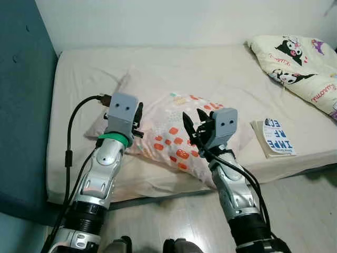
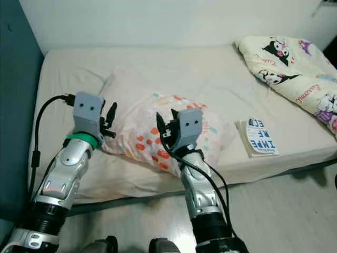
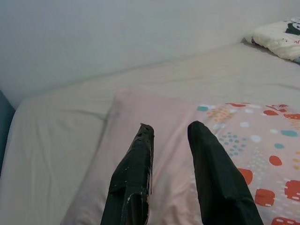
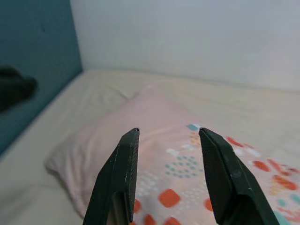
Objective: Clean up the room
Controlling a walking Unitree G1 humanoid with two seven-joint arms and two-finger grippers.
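Note:
A pink pillow (image 1: 168, 126) with orange and teal spots lies on the cream bed (image 1: 158, 68), near its front edge. My left gripper (image 1: 139, 120) hovers open over the pillow's left end, nothing between its fingers (image 3: 136, 164). My right gripper (image 1: 194, 122) stands open above the pillow's front middle, fingers (image 4: 220, 173) apart and empty. The pillow (image 3: 243, 140) lies just ahead of the left fingers, and the pillow (image 4: 178, 154) lies below the right ones.
A cartoon-print duvet (image 1: 303, 63) is bunched at the bed's far right. A white and blue book (image 1: 276, 137) lies on the bed near the front right edge. A teal wall (image 1: 23, 105) borders the bed's left. Pale wooden floor (image 1: 174, 221) lies in front.

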